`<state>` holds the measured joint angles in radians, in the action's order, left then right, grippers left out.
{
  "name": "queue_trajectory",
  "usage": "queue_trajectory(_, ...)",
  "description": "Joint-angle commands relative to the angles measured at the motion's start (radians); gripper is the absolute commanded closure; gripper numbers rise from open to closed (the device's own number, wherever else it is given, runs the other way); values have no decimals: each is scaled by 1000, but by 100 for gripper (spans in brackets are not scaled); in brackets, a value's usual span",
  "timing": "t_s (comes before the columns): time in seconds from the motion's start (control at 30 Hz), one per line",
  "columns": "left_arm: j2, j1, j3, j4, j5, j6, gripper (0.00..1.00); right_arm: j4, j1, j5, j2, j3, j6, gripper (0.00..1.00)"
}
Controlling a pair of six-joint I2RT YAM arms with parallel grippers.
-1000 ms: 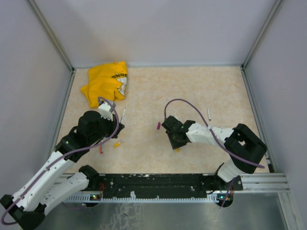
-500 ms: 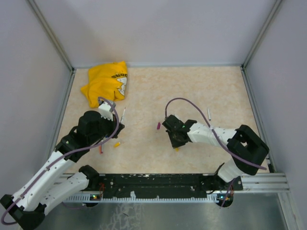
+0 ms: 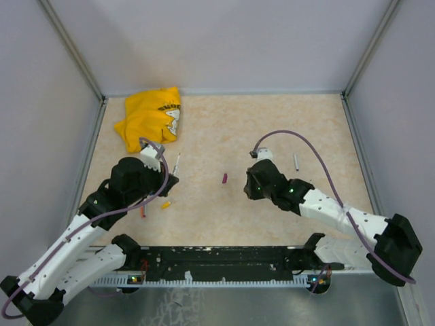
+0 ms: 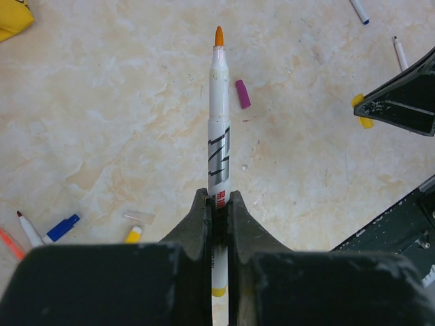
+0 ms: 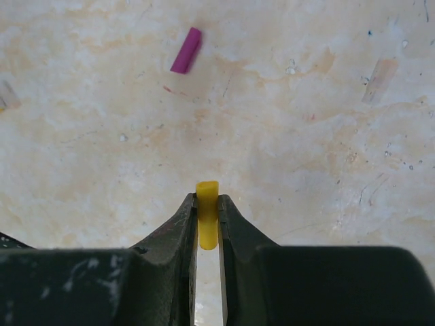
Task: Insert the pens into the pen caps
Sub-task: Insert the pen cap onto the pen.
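My left gripper [image 4: 217, 204] is shut on a white pen [image 4: 218, 136] with an orange tip that points away from it; in the top view this pen [image 3: 177, 163] sticks out of the gripper [image 3: 172, 178]. My right gripper [image 5: 207, 204] is shut on a yellow pen cap [image 5: 207, 217], open end forward, held above the table [image 3: 249, 187]. A purple cap [image 3: 225, 178] lies on the table between the two grippers, and it also shows in both wrist views [image 4: 242, 94] [image 5: 185, 50].
A big yellow cloth [image 3: 151, 119] lies at the back left. A grey pen [image 3: 296, 161] lies behind the right arm. Near the left arm lie a yellow cap [image 3: 165, 204], an orange-red pen [image 3: 142, 212], a blue cap [image 4: 62, 227] and a red-tipped pen [image 4: 28, 229].
My right arm has lifted off the table and moved slightly back, taking the yellow cap with it. The left arm has held still with its pen.
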<state>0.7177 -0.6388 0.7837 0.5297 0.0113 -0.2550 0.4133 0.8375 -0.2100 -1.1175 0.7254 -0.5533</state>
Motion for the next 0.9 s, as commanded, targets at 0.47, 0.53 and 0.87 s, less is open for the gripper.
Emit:
queue_trajectory(0.47, 4, 2, -69, -316, 297, -79, 100, -396, -17, -53, 402, -140, -158, 100)
queue_trajectory(0.53, 13, 2, -77, -359, 330, -90, 100, -417, -16, -43, 425, -152, -165, 100)
queue_trajectory(0.87, 38, 2, -87, -473, 411, -155, 100, -517, -20, -22, 482, -179, -210, 100)
